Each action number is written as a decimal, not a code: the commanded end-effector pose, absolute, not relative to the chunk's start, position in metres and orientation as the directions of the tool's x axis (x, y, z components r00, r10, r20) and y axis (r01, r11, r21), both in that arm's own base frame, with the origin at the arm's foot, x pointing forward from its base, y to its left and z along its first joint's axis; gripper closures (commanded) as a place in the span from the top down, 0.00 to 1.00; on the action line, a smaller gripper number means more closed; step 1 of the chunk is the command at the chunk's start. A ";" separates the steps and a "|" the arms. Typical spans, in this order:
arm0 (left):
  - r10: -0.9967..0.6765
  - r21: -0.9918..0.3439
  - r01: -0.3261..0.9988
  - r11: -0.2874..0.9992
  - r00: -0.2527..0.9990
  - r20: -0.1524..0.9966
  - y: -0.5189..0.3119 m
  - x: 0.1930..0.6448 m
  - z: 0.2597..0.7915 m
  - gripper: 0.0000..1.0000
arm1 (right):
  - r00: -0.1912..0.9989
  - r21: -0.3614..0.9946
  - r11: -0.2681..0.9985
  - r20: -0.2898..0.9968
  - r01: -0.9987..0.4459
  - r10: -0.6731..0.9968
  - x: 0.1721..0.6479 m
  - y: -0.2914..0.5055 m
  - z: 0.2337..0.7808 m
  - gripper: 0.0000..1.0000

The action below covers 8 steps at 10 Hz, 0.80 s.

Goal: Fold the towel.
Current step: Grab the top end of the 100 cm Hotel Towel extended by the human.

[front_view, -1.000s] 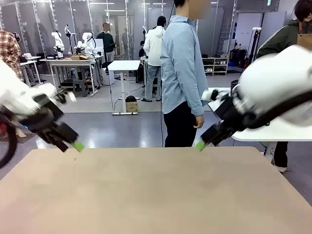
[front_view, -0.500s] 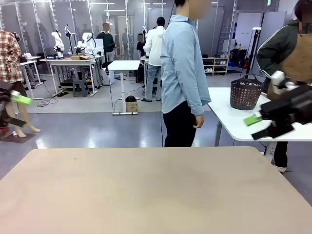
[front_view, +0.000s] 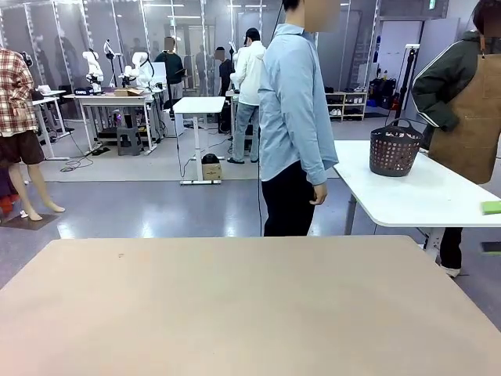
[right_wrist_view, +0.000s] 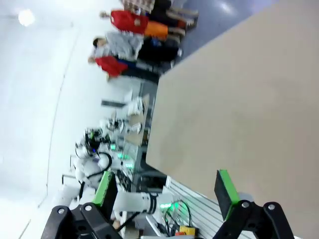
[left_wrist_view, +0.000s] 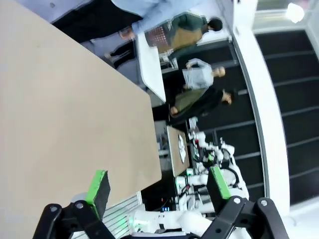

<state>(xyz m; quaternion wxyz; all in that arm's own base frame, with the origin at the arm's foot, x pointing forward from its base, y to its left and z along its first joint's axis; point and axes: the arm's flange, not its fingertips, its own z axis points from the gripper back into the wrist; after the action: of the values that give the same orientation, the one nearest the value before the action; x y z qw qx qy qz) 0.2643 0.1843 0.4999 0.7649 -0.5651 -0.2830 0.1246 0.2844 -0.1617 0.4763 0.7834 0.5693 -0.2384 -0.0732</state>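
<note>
The tan tabletop [front_view: 250, 305] lies bare in the front view. The left gripper [left_wrist_view: 157, 184] hangs with its jaws spread wide and nothing between them. In its wrist view one green pad [left_wrist_view: 97, 186] sits over the tan surface and the other stands past the table's edge, over the room beyond. The right gripper [right_wrist_view: 165, 191] is likewise spread wide and pinches nothing, with one pad [right_wrist_view: 225, 191] over the tabletop and the other off its edge. One green fingertip [front_view: 491, 207] shows at the right border of the front view, near the white side table [front_view: 415, 196]. A dark plastic basket [front_view: 395, 149] stands upright on that side table, beside a person in a brown apron [front_view: 470, 102]. A person in a light-blue shirt [front_view: 293, 110] stands at the far side of the tan table, arm hanging down. Where the towel is cannot be told; the basket's inside is hidden.
</note>
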 end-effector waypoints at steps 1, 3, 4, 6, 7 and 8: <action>0.561 -0.928 0.099 0.360 0.772 0.300 0.217 0.235 0.504 1.00 | 0.800 0.915 0.346 0.361 -0.206 -0.479 0.238 -0.161 0.465 1.00; 0.621 -0.934 0.085 0.346 0.725 0.296 0.237 0.218 0.499 1.00 | 0.757 0.908 0.365 0.384 -0.206 -0.528 0.219 -0.179 0.467 1.00; 0.630 -0.935 0.085 0.345 0.717 0.298 0.239 0.220 0.497 1.00 | 0.764 0.905 0.371 0.387 -0.207 -0.516 0.221 -0.179 0.467 1.00; 0.670 -0.921 0.089 0.379 0.661 0.339 0.241 0.221 0.500 1.00 | 0.799 0.896 0.385 0.393 -0.221 -0.455 0.226 -0.171 0.463 1.00; 0.651 -0.937 0.063 0.342 0.703 0.285 0.241 0.211 0.498 1.00 | 0.767 0.912 0.368 0.367 -0.184 -0.527 0.233 -0.217 0.489 1.00; 0.651 -0.937 0.063 0.342 0.703 0.285 0.241 0.211 0.498 1.00 | 0.767 0.912 0.368 0.367 -0.184 -0.527 0.233 -0.217 0.489 1.00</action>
<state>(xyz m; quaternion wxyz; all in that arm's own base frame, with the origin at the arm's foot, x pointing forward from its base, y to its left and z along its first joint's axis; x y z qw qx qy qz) 0.2135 0.2411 0.4987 0.7477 -0.5375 -0.3365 0.1970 0.2360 -0.2134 0.4875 0.7657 0.5505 -0.3157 -0.1047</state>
